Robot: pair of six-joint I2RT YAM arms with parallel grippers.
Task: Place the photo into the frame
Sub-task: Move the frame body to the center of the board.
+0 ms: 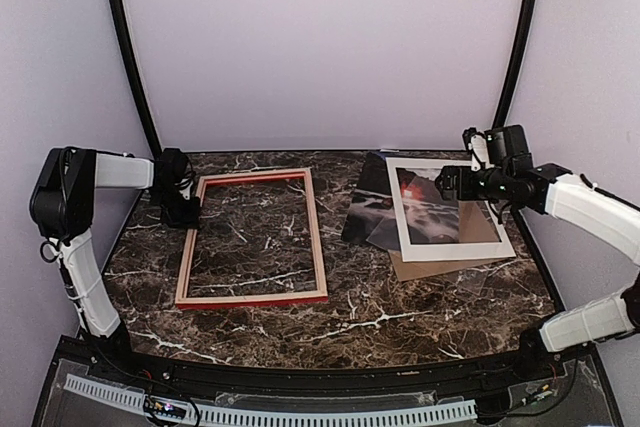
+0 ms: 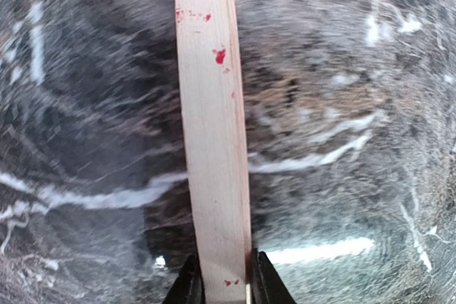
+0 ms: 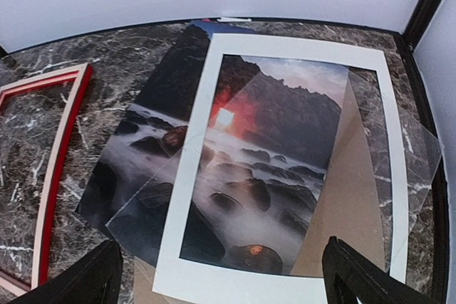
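The frame [image 1: 316,237] lies flat on the marble table, left of centre, pale wood back up and red at its edges. My left gripper [image 1: 188,213] is on its left rail, between the corners. In the left wrist view its jaws [image 2: 224,286] are shut on the frame's pale rail [image 2: 214,140]. The photo [image 1: 362,209] lies at the right, a dark landscape with a red glow, partly under a white mat board [image 1: 455,247]. My right gripper [image 1: 452,183] hovers above this pile, open and empty [image 3: 228,279]. The photo [image 3: 142,147] sticks out to the left of the mat [image 3: 194,176].
A brown backing board [image 3: 353,204] and a clear sheet [image 3: 420,154] lie in the same pile under the mat. Black posts and pale walls close the table at the back and sides. Bare marble [image 1: 350,332] runs along the near edge.
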